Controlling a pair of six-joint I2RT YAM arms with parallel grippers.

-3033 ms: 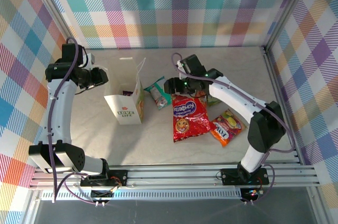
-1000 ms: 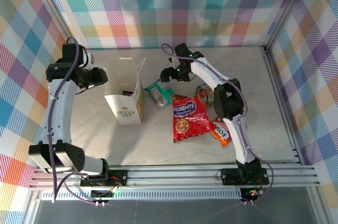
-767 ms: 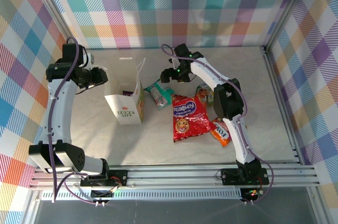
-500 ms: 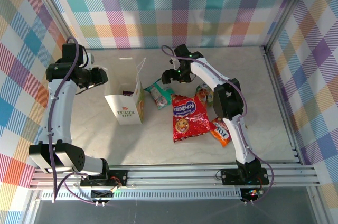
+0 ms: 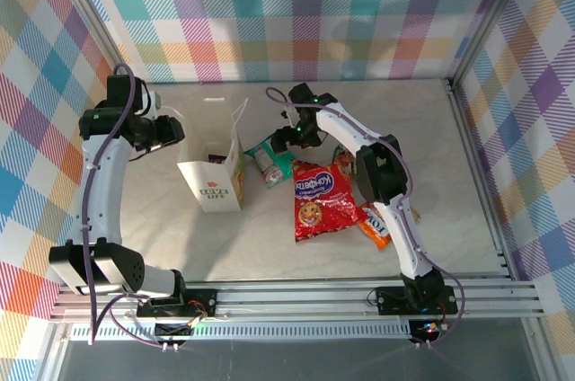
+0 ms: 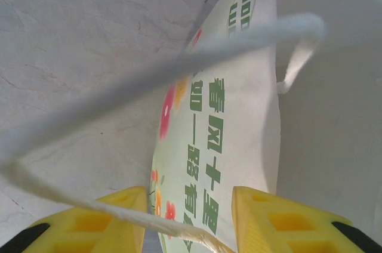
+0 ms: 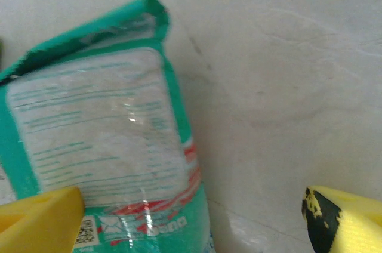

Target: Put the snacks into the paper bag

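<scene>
Right jaws hung wide open, empty, over teal-and-white foil packet (image 7: 101, 145) | we judged it light, slippery: pinch sealed edge | left jaws stood part-open by white paper bag (image 6: 233, 116)

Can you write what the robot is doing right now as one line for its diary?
left end effector: by paper bag cord handle, grip unclear | right end effector: open over teal-white packet
</scene>
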